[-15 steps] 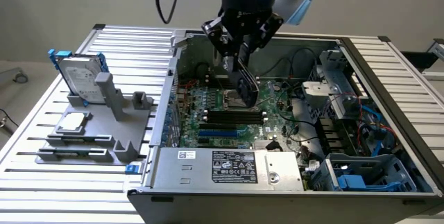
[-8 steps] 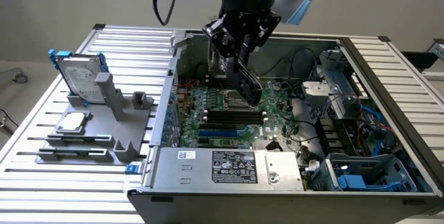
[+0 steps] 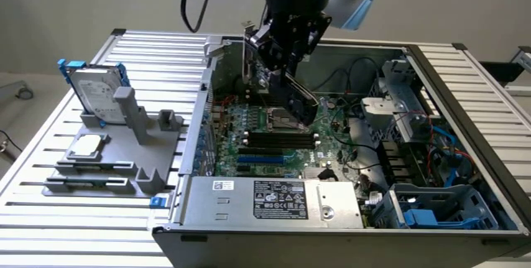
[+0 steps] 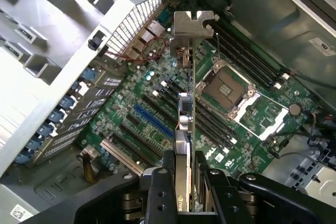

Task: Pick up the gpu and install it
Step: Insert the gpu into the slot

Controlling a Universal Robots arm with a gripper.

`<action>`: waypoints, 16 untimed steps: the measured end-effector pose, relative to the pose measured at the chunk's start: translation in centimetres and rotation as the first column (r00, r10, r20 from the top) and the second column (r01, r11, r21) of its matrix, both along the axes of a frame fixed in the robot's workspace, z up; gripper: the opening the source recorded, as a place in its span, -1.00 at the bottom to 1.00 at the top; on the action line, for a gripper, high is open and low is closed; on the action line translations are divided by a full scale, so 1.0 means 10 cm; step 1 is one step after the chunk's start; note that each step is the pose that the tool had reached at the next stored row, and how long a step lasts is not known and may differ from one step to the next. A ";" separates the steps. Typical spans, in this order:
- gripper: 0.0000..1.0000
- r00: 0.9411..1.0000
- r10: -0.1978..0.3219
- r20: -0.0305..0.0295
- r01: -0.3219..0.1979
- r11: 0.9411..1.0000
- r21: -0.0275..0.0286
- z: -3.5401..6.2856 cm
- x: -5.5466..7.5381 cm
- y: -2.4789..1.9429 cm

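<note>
The gpu (image 4: 185, 124) is seen edge-on in the wrist view, a thin card whose silver end bracket (image 4: 193, 24) points away from the camera. My gripper (image 4: 184, 174) is shut on it, and black fingers (image 4: 160, 187) press both faces. In the exterior view the gripper (image 3: 286, 38) hangs over the open computer case (image 3: 464, 131), and the gpu (image 3: 297, 97) slants down from it above the motherboard (image 3: 274, 150). The card is clear of the board, over the black slots beside the blue slot (image 4: 153, 121) and near the CPU socket (image 4: 226, 90).
A grey fixture (image 3: 108, 168) on the slatted table, at the exterior view's left, holds a silver hard drive with blue rails (image 3: 96, 94) and a small square chip (image 3: 87, 145). A power supply (image 3: 274, 201) fills the case's near side. Cables and drive bays (image 3: 415, 150) crowd the exterior view's right.
</note>
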State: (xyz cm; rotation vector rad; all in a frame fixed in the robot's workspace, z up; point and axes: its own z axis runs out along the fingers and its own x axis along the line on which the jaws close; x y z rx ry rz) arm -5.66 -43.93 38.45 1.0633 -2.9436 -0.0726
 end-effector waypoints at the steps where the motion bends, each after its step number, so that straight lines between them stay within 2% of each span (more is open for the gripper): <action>1: -0.47 1.000 0.018 0.000 -0.018 1.000 0.000 0.000 0.00 0.000; 5: -0.47 0.996 0.090 0.000 -0.090 0.996 0.000 -0.003 0.00 0.000; 8: -0.47 0.989 0.146 0.000 -0.146 0.989 0.000 -0.006 0.00 0.000; 12: -0.47 0.976 0.217 0.000 -0.217 0.976 0.000 -0.010 0.00 0.000; 16: -0.47 0.958 0.286 0.000 -0.286 0.958 0.000 -0.014 0.00 0.000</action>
